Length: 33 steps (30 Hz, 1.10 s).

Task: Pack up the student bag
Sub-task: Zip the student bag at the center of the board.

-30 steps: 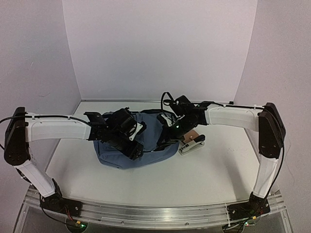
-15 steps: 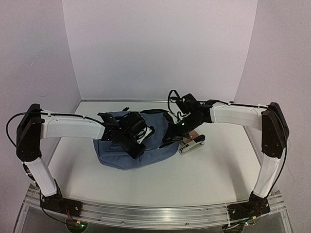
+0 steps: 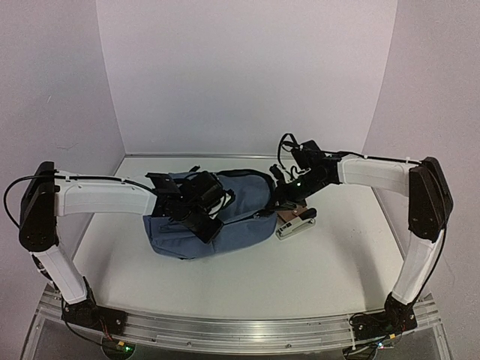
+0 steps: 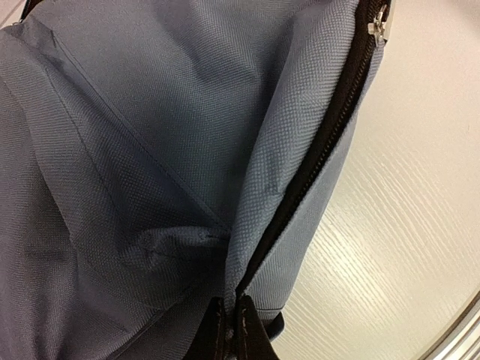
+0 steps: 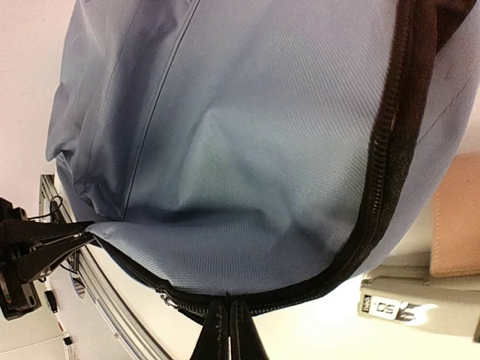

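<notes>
Though hidden overhead, left fingers [image 4: 214, 341] pinch student bag [image 4: 150, 150] (wrist view)

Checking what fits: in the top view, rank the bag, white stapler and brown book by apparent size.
Largest: the bag, by far.
Then the white stapler and brown book, unranked: the right arm hides part of the book.

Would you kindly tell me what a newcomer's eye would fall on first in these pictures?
The slate-blue student bag slumped at the centre draws the eye first. Both arms reach in over it: the left gripper and the right gripper each pinch its dark zipper edge, one from each side. A small pale stapler lies just right of the bag.
</notes>
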Each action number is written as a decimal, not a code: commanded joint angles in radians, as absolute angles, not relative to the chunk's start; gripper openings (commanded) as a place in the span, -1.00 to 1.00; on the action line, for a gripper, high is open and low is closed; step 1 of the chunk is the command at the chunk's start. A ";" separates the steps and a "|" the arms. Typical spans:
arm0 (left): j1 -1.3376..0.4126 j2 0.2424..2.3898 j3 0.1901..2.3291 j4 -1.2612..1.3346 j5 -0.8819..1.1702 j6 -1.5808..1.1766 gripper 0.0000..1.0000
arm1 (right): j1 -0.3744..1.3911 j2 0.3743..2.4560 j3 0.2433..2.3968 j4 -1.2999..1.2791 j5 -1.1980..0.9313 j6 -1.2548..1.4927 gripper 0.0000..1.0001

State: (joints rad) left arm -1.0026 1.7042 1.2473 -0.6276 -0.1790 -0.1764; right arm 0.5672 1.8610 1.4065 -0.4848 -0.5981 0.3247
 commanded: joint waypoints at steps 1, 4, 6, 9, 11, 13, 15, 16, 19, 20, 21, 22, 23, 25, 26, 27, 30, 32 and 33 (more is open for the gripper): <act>-0.973 1.657 1.213 -0.952 -0.309 -0.176 -1.00 | 0.447 1.833 1.452 -0.498 -0.471 0.275 -1.00; -0.973 1.625 1.207 -0.956 -0.301 -0.167 -1.00 | 0.445 1.823 1.498 -0.498 -0.528 0.268 -1.00; -0.974 1.590 1.198 -0.955 -0.287 -0.162 -1.00 | 0.447 1.811 1.520 -0.497 -0.575 0.274 -1.00; -0.975 1.536 1.166 -0.956 -0.254 -0.146 -1.00 | 0.459 1.788 1.527 -0.495 -0.643 0.270 -1.00; -0.977 1.500 1.153 -0.945 -0.227 -0.131 -1.00 | 0.508 1.770 1.510 -0.497 -0.665 0.256 -1.00; -0.979 1.476 1.153 -0.920 -0.197 -0.117 -0.96 | 0.562 1.765 1.488 -0.494 -0.671 0.246 -1.00; -0.984 1.480 1.166 -0.886 -0.153 -0.108 -0.92 | 0.612 1.785 1.470 -0.484 -0.671 0.245 -1.00; -0.989 1.491 1.175 -0.874 -0.134 -0.105 -0.91 | 0.634 1.802 1.465 -0.482 -0.672 0.237 -1.00; -1.010 1.541 1.184 -0.846 -0.101 -0.098 -0.91 | 0.673 1.864 1.449 -0.474 -0.658 0.208 -1.00; -1.015 1.558 1.180 -0.840 -0.093 -0.098 -0.92 | 0.675 1.884 1.448 -0.474 -0.651 0.210 -1.00; -1.022 1.571 1.176 -0.838 -0.088 -0.098 -0.93 | 0.675 1.898 1.450 -0.475 -0.638 0.214 -1.00; -1.030 1.582 1.171 -0.845 -0.091 -0.103 -0.95 | 0.670 1.903 1.449 -0.476 -0.624 0.213 -1.00; -1.034 1.583 1.162 -0.854 -0.098 -0.112 -0.97 | 0.660 1.898 1.446 -0.476 -0.615 0.210 -1.00; -1.037 1.552 1.131 -0.869 -0.112 -0.135 -0.99 | 0.624 1.878 1.437 -0.480 -0.621 0.207 -1.00; -1.037 1.528 1.115 -0.877 -0.124 -0.146 -1.00 | 0.599 1.864 1.429 -0.487 -0.631 0.205 -1.00; -1.038 1.502 1.097 -0.891 -0.142 -0.155 -1.00 | 0.569 1.846 1.417 -0.497 -0.643 0.201 -1.00; -1.034 1.462 1.058 -0.938 -0.197 -0.182 -1.00 | 0.491 1.786 1.379 -0.522 -0.631 0.155 -1.00; -1.032 1.465 1.051 -0.945 -0.214 -0.196 -0.99 | 0.463 1.770 1.376 -0.532 -0.616 0.128 -1.00; -1.032 1.476 1.056 -0.952 -0.226 -0.203 -1.00 | 0.458 1.769 1.377 -0.533 -0.611 0.123 -1.00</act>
